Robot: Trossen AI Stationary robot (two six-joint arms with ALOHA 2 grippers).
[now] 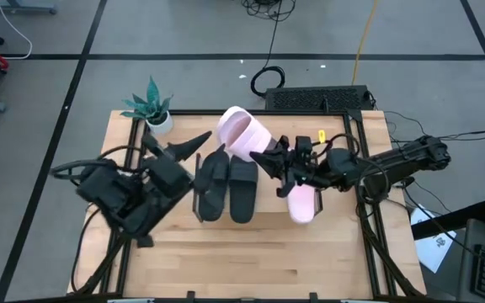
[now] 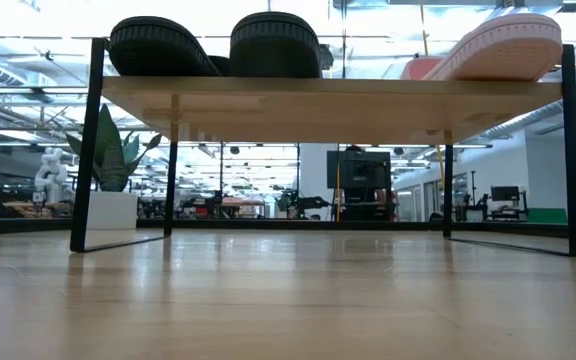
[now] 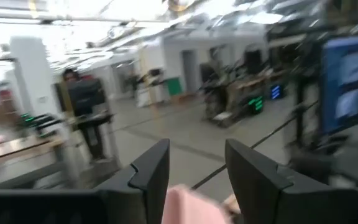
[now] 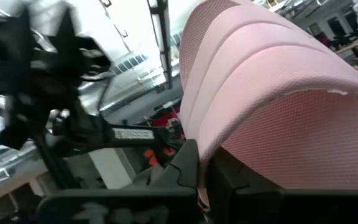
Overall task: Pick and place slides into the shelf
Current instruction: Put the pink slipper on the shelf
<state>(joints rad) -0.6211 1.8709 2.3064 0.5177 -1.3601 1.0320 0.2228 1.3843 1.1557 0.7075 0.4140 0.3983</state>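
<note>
Two black slides [image 1: 226,187] lie side by side on the shelf [image 2: 328,95], soles down, and one pink slide [image 1: 301,204] lies to their right. The low view shows the black slides [image 2: 218,45] and that pink slide [image 2: 498,48] on the board's top. A second pink slide [image 1: 242,133] is raised above the shelf's far part, with my right gripper [image 1: 269,157] shut on it. My left gripper [image 1: 202,140] is open and raised left of that slide, pointing toward it. A bit of pink [image 3: 188,205] shows low between its fingers. My right gripper pinches an edge of the raised pink slide [image 4: 199,177] between its two fingers, at the slide's end nearest the gripper. It comes from the table's right, slanting upward. The slide is lifted clear of the shelf and stands up, tilted, beyond the fingers. Which part of the slide the edge belongs to cannot be told.
A potted plant [image 1: 153,108] stands at the shelf's far left corner. A dark mesh-topped box lies past the table's far edge. Bare wooden tabletop [image 1: 251,261] stretches along the near side.
</note>
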